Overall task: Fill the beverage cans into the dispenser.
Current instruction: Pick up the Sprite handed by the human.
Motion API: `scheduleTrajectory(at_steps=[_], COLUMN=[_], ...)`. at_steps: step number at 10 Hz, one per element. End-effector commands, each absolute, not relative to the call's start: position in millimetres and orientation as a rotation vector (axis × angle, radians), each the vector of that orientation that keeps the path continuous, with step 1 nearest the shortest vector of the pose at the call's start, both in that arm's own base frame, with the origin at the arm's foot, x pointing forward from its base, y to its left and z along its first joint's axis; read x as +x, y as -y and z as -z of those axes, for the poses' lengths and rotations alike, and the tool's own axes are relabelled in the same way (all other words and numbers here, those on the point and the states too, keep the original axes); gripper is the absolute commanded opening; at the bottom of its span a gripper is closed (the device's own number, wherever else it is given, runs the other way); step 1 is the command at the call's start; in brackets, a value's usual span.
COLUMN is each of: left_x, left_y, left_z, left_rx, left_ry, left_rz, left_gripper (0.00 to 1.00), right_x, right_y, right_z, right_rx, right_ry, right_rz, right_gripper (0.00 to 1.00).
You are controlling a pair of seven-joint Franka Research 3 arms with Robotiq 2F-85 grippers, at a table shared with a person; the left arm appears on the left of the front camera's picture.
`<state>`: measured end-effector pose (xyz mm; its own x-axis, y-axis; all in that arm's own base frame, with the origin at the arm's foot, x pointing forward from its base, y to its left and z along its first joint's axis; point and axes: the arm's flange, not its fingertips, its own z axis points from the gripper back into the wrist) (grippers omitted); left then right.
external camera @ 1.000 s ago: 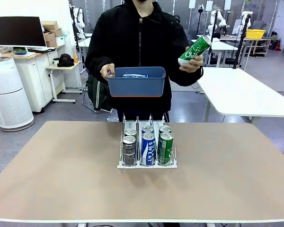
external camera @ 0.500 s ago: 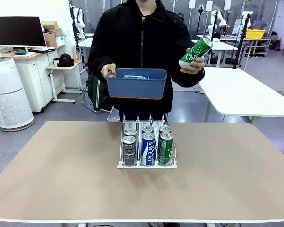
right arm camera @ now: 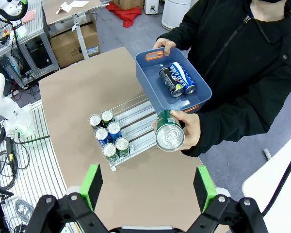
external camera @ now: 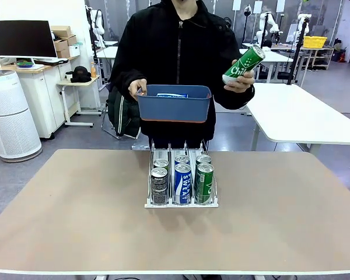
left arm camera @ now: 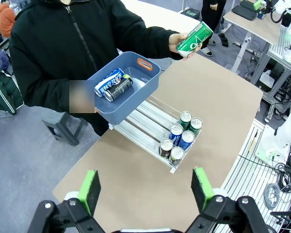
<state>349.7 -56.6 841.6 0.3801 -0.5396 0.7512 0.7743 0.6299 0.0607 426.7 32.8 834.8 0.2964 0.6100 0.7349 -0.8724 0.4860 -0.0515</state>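
Observation:
The dispenser [external camera: 181, 204] stands mid-table with several beverage cans at its near end, two per lane: dark grey [external camera: 159, 186], blue [external camera: 182, 184] and green [external camera: 205, 183]. Beyond the far edge the person's hand holds a green can [external camera: 243, 63] up, tilted. The other hand carries a blue bin [external camera: 175, 108] with two cans, one blue [left arm camera: 109, 82] and one dark [left arm camera: 119, 89]. My left gripper [left arm camera: 146, 188] hangs open high above the table, well off the dispenser [left arm camera: 140, 127]. My right gripper [right arm camera: 148, 186] is open too, off to the right of the dispenser [right arm camera: 136, 116].
The tan table [external camera: 76, 221] has wide bare room on both sides of the dispenser. A white table [external camera: 303, 111] stands behind at the right and a white air purifier [external camera: 9, 116] at the far left. The person stands against the far edge.
The person has shifted the blue bin a little to the right. The green can in the raised hand stays about where it was. Both grippers remain open.

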Motion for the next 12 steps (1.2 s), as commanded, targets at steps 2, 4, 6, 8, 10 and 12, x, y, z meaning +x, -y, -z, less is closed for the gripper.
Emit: scheduleTrajectory(at_steps=[2,4,6,8,10,12], left_x=[349.3,349.3,349.3,349.3,349.3,349.3], left_y=[56.9,56.9,56.9,56.9,56.9,56.9], left_z=[-842.8,-842.8,-842.8,-842.8,-842.8,-842.8], left_rx=[-0.347,-0.347,-0.347,-0.347,-0.347,-0.347], left_ry=[0.828,0.828,0.828,0.828,0.828,0.828], left_rz=[0.847,0.847,0.847,0.847,0.847,0.847], left_gripper=[1.00,1.00,1.00,1.00,1.00,1.00], right_x=[426.3,426.3,426.3,427.1,424.6,422.9], right_y=[-32.3,-32.3,-32.3,-34.7,-32.1,-32.0], right_z=[-834.9,-834.9,-834.9,-834.9,-834.8,-834.7], right_rx=[0.391,0.391,0.391,0.426,0.399,0.421], right_ry=[0.774,0.774,0.774,0.795,0.724,0.688], right_rz=[-1.021,-1.021,-1.021,-1.005,-0.991,-1.003], right_gripper=[1.00,1.00,1.00,1.00,1.00,1.00])
